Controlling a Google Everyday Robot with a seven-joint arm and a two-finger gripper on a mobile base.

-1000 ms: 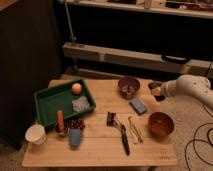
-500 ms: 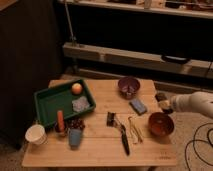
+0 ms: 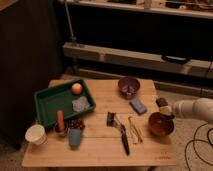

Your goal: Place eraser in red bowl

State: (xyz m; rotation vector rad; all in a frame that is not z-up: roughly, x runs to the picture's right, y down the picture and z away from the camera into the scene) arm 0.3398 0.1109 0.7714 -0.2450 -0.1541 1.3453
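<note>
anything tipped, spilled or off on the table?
Nothing stands out. The red bowl and purple bowl sit upright, and the green tray holds its items. The end effector holds the eraser just above the red bowl's rim.

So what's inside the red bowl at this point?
Nothing visible inside the red bowl: only its dark interior shows. The eraser is just beyond its far rim, at the gripper. The gripper overlaps that rim, hiding a bit of the inside.
</note>
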